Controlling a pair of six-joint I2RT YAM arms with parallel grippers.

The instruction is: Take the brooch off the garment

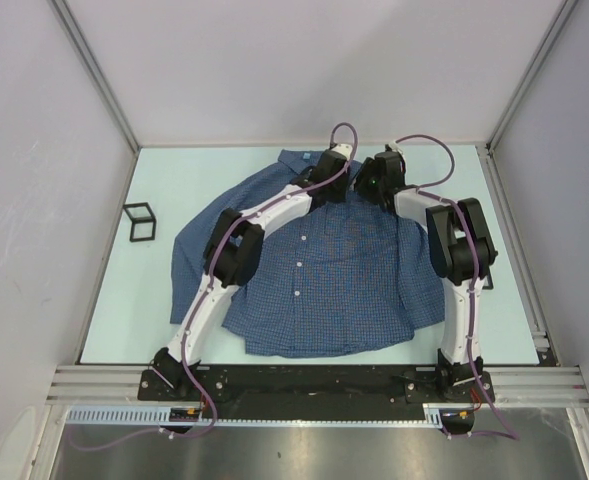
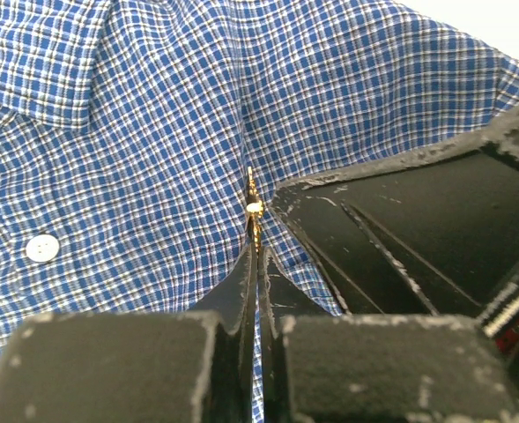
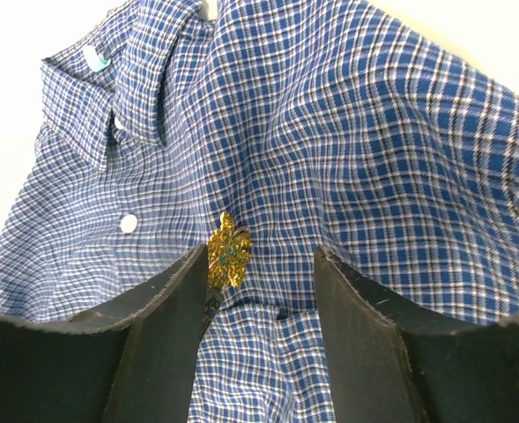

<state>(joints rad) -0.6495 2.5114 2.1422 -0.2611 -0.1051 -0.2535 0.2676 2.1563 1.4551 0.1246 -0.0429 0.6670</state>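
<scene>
left tool [image 2: 257, 257] clamped closed on lower edge of brooch [image 3: 228, 251] (edge-on in the left wrist view). brooch sits on garment [image 1: 344, 280] chest below collar, just beside one finger of right tool [image 3: 259, 264], whose jaws stand apart over a fabric ridge.

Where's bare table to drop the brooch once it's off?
Table left of the shirt, near side of the black frame; strip between shirt and right rail. Crowded around the brooch: left fingers shut on it, right fingers open beside it.

We see a pale blue-green table [image 1: 124, 300] closed in by plain light grey walls [image 1: 304, 60], with aluminium rails [image 1: 94, 382] along its near edge.
</scene>
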